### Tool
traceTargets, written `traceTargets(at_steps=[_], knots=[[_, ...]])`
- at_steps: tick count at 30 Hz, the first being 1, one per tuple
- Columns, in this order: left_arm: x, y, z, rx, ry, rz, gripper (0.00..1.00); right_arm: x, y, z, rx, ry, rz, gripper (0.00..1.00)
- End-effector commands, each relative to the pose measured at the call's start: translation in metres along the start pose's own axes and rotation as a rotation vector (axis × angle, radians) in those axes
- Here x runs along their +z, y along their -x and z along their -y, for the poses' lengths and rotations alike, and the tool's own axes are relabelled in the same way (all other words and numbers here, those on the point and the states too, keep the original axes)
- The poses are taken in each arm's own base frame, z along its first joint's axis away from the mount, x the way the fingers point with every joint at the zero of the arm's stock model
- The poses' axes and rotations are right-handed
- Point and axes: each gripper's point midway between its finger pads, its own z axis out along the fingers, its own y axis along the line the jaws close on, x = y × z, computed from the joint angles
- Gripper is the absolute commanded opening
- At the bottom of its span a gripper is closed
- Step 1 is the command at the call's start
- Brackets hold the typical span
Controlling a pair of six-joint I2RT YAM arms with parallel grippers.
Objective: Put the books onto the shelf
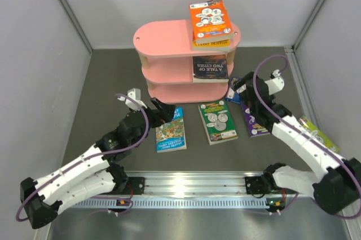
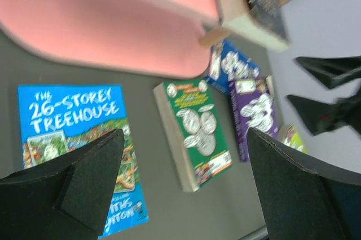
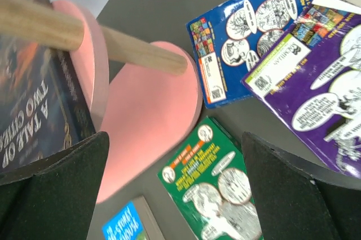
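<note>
Table: a dark grey table [image 1: 101, 82] between pale walls, with both arms bolted along its near edge.
Shelf: a pink three-tier shelf [image 1: 163, 37] with rounded ends and pale wooden posts stands at the far middle of the table.
Left gripper: the left gripper [image 2: 185, 133] hangs just in front of the bottom tier, over the far end of the light blue book, its black fingers [image 2: 90, 178] spread wide with nothing between them.
Right gripper: the right gripper [image 3: 175, 136] hangs by the shelf's right end, above the navy book, jaws wide apart and empty.
Top tier: an orange book [image 1: 210, 17] lies flat at the right end, stacked on a yellow-spined book [image 1: 213, 41].
Middle tier: a dark book [image 1: 210, 67] titled "A Tale of Two Cities" lies flat at the right end.
Light blue book: it [image 1: 171, 130] lies face up on the table in front of the shelf, left of centre.
Green book: it [image 1: 218, 120] lies face up just right of the light blue one, the two apart.
Purple book: it [image 1: 254, 121] lies right of the green one, partly under the right arm, overlapping the navy book's edge.
Navy book: it [image 1: 233, 90] lies by the shelf's right foot, mostly hidden in the overhead view.
Lime book: a strip of it [image 1: 316, 130] shows at the table's right edge, beyond the right arm.
</note>
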Motion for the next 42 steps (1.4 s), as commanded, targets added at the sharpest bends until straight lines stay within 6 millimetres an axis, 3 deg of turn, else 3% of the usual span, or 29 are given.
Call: traceTargets(at_steps=[1, 2, 4, 5, 9, 10, 12, 13, 14, 15, 16, 18, 23, 29, 31, 33, 36, 37, 38, 39, 42], knots=[[0.004, -0.028, -0.013, -0.024, 0.016, -0.079, 0.95, -0.035, -0.001, 0.01, -0.139, 0.073, -0.033, 1.0], [0.003, -0.039, -0.029, -0.008, 0.064, -0.108, 0.96, -0.038, -0.019, 0.022, -0.167, 0.083, -0.084, 1.0], [0.003, -0.049, -0.047, -0.009, 0.131, -0.122, 0.98, -0.054, -0.041, 0.014, -0.189, 0.195, -0.148, 1.0], [0.002, -0.056, -0.059, 0.002, 0.161, -0.139, 0.99, -0.059, -0.073, 0.022, -0.219, 0.248, -0.249, 1.0], [0.0, -0.067, -0.095, -0.027, 0.262, -0.186, 0.99, -0.1, -0.153, 0.0, -0.26, 0.535, -0.489, 1.0], [0.002, -0.063, -0.109, -0.05, 0.3, -0.181, 0.99, -0.104, -0.168, -0.002, -0.27, 0.565, -0.524, 1.0], [0.0, -0.075, -0.122, -0.094, 0.313, -0.24, 0.99, -0.114, -0.188, -0.01, -0.274, 0.638, -0.58, 1.0], [0.004, -0.069, -0.133, -0.127, 0.333, -0.224, 0.99, -0.114, -0.195, -0.011, -0.273, 0.648, -0.599, 1.0], [0.002, -0.079, -0.138, -0.147, 0.328, -0.265, 0.99, -0.112, -0.211, -0.006, -0.288, 0.641, -0.661, 1.0], [0.003, -0.083, -0.145, -0.154, 0.346, -0.276, 0.99, -0.113, -0.214, -0.019, -0.264, 0.686, -0.663, 1.0], [0.004, -0.084, -0.153, -0.167, 0.366, -0.275, 0.99, -0.106, -0.229, -0.013, -0.28, 0.662, -0.702, 1.0], [0.005, -0.094, -0.161, -0.17, 0.386, -0.307, 0.99, -0.11, -0.238, -0.033, -0.247, 0.733, -0.743, 1.0], [0.01, -0.114, -0.17, -0.193, 0.38, -0.353, 0.98, -0.099, -0.275, -0.04, -0.201, 0.746, -0.843, 1.0], [0.006, -0.141, -0.186, -0.2, 0.414, -0.43, 0.98, -0.082, -0.308, -0.024, -0.214, 0.669, -0.892, 1.0], [0.013, -0.141, -0.183, -0.211, 0.38, -0.415, 0.98, -0.077, -0.322, -0.016, -0.229, 0.643, -0.914, 1.0], [0.012, -0.153, -0.18, -0.233, 0.349, -0.463, 0.97, -0.082, -0.332, -0.021, -0.22, 0.669, -0.937, 1.0], [0.01, -0.166, -0.179, -0.247, 0.343, -0.524, 0.95, -0.084, -0.343, -0.02, -0.197, 0.672, -0.961, 0.9], [0.012, -0.166, -0.177, -0.253, 0.33, -0.525, 0.94, -0.083, -0.345, -0.017, -0.194, 0.664, -0.966, 0.78], [0.011, -0.169, -0.178, -0.26, 0.335, -0.534, 0.94, -0.083, -0.346, -0.013, -0.194, 0.657, -0.97, 0.71], [0.011, -0.17, -0.178, -0.262, 0.329, -0.539, 0.93, -0.083, -0.345, -0.012, -0.189, 0.653, -0.968, 0.57], [0.009, -0.166, -0.179, -0.242, 0.338, -0.527, 0.91, -0.082, -0.339, -0.003, -0.196, 0.619, -0.953, 0.29]])
